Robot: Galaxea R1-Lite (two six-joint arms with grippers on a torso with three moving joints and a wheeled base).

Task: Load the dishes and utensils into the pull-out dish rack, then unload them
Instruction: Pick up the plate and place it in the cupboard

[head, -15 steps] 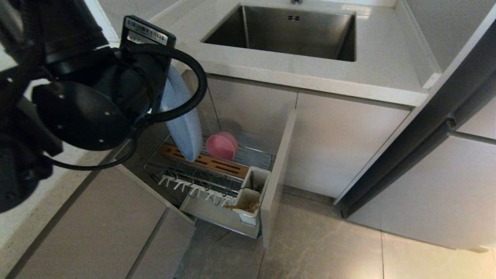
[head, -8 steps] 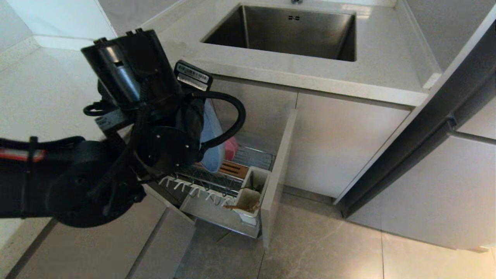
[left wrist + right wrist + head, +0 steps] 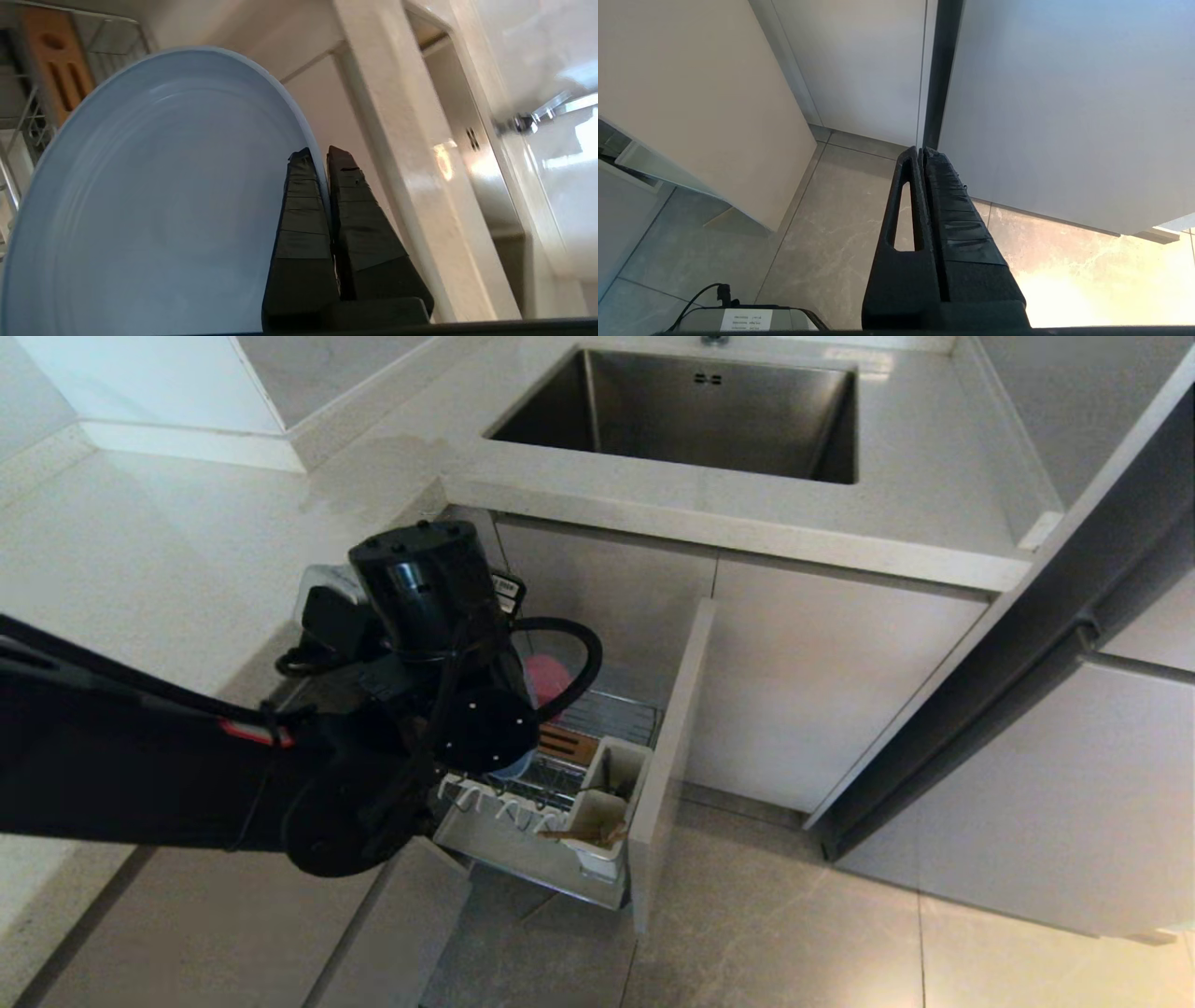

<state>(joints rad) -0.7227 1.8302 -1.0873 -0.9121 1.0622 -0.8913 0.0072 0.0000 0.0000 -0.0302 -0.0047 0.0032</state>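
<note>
Light-blue plate [image 3: 154, 210] held on edge over rack [image 3: 523, 845]; pink bowl [image 3: 546, 677] inside.

The light-blue plate [image 3: 154, 210] looks like matte plastic, smooth with faint concentric rings. The pink bowl [image 3: 544, 678] has the same dull plastic look. The pull-out dish rack [image 3: 597, 717] is shiny chrome wire, with a brown wooden strip [image 3: 563, 743] cut by slots, white plastic prongs [image 3: 495, 803], a white plastic utensil cup [image 3: 609, 782] and a smooth beige front panel [image 3: 674, 747]. The sink [image 3: 691, 415] is brushed steel, set in a pale speckled stone-like countertop [image 3: 187, 551]. The floor tiles [image 3: 794, 915] are grey, marbled and slightly glossy. The left gripper's fingers [image 3: 301, 219] are matte black with ribbed pads.
</note>
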